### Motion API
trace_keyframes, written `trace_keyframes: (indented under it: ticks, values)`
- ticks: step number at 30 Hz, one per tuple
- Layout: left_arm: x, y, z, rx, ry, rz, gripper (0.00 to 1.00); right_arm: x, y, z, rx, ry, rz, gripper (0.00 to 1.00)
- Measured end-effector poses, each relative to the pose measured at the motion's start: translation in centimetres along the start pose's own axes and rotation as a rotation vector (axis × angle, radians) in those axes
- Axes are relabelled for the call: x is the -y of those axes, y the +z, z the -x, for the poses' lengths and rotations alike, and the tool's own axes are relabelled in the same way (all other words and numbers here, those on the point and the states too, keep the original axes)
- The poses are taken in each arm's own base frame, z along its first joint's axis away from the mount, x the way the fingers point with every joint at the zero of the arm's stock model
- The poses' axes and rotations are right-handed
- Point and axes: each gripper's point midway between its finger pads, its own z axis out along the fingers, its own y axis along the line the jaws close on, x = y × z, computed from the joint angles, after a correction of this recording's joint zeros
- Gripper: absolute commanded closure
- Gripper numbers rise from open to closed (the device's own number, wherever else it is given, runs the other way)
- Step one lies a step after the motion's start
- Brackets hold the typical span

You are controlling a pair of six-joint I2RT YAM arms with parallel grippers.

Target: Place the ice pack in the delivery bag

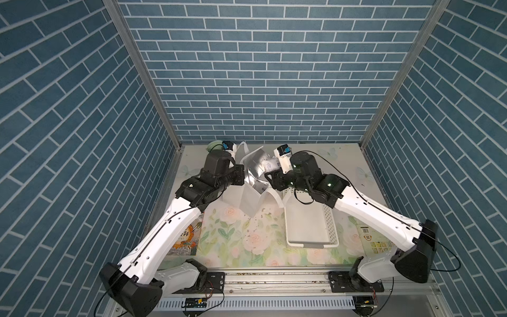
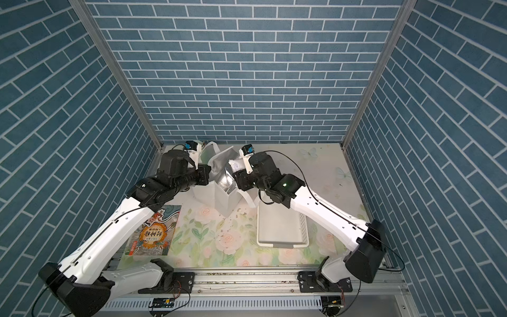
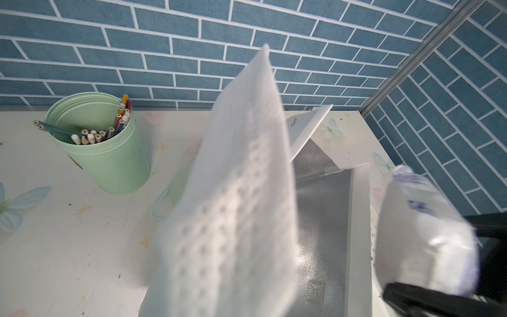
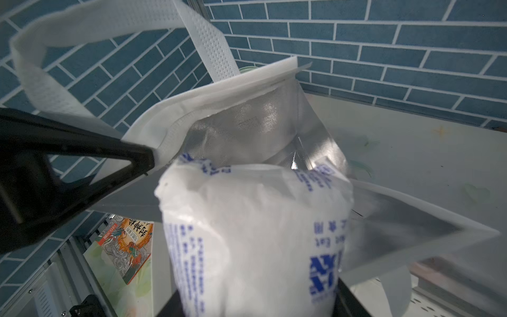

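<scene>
At delivery bag mouth | ice pack gripped between right fingers | left fingers pinching bag rim

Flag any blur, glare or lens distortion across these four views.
Left wrist: the delivery bag strap at the lens is blurred, so is the ice pack; the pencil cup is sharp. Right wrist: glare on the foil lining. Both top views: wide-angle splay of the brick walls.

delivery bag: white dimpled non-woven cloth outside, shiny crinkled silver foil inside | ice pack: glossy wrinkled white plastic film, blue print | basket: matt white perforated plastic | pencil cup: smooth pale-green, satin | surface: smooth floral-printed sheet
</scene>
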Motion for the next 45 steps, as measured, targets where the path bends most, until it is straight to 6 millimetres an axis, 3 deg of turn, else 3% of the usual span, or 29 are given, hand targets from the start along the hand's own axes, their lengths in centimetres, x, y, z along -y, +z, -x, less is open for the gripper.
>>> trace_keyframes:
  ticks: [3,16,19,26,29,32,34,37,39,45]
  values:
    - [0.0,0.0,0.0,-0.001,0.0,0.001,1.0,-0.1,2.3,-0.3,-0.034,-0.004,-0.01,1.0]
    - [0.0,0.0,-0.1,-0.004,0.0,0.001,1.0,0.1,7.4,-1.6,-0.158,-0.022,-0.059,0.99]
    - [0.0,0.0,-0.1,-0.004,0.0,0.001,1.0,0.3,7.7,-2.0,-0.175,-0.032,-0.073,0.96]
    - [0.0,-0.1,-0.1,-0.003,0.0,0.001,1.0,0.0,7.1,-0.2,-0.128,-0.037,-0.067,0.91]
    - [0.0,-0.3,0.0,0.003,-0.001,-0.001,1.0,0.1,7.3,-0.5,-0.135,-0.037,-0.074,0.88]
    - [0.0,-0.4,0.1,0.005,-0.001,-0.002,1.0,0.2,8.1,-1.3,-0.154,-0.037,-0.07,0.79]
    - [0.0,-0.4,0.1,0.005,-0.001,-0.002,1.0,0.1,8.8,-2.3,-0.176,-0.033,-0.063,0.66]
    - [0.0,-0.4,0.1,0.005,-0.001,-0.002,1.0,0.1,9.8,-3.8,-0.212,-0.033,-0.056,0.31]
    - [0.0,-0.4,0.0,0.002,-0.001,-0.001,1.0,-0.1,10.3,-4.5,-0.221,-0.027,-0.05,0.14]
    - [0.0,-0.4,-0.1,0.0,0.0,0.0,1.0,-1.2,10.1,-3.4,-0.165,-0.027,-0.004,0.03]
